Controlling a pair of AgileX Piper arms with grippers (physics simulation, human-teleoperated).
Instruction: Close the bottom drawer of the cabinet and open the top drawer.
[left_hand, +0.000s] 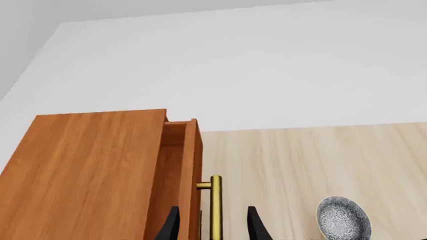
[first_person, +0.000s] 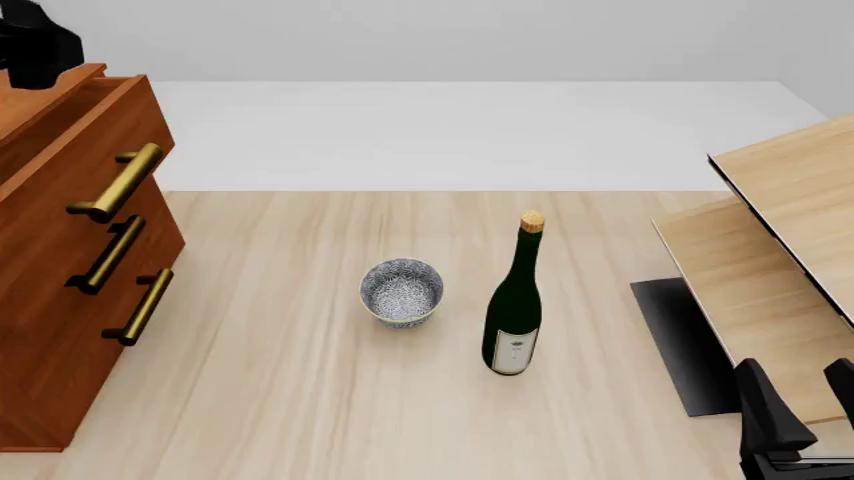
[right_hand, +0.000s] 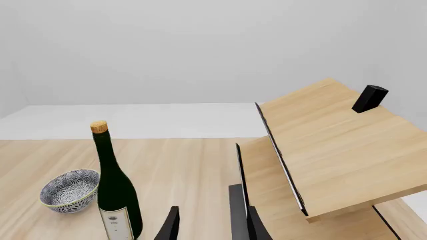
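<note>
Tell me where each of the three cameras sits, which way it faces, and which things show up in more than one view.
Front view: fixed above the arms' side, looking forward and down at the table, cabinet, bowl and bottle; right gripper at the lower edge.
Left wrist view: behind the left gripper, facing the top drawer, pulled out, its handle between the fingertips.
Right wrist view: behind the right gripper, facing the bottle and pale furniture.
Shared: all three show the bowl.
</note>
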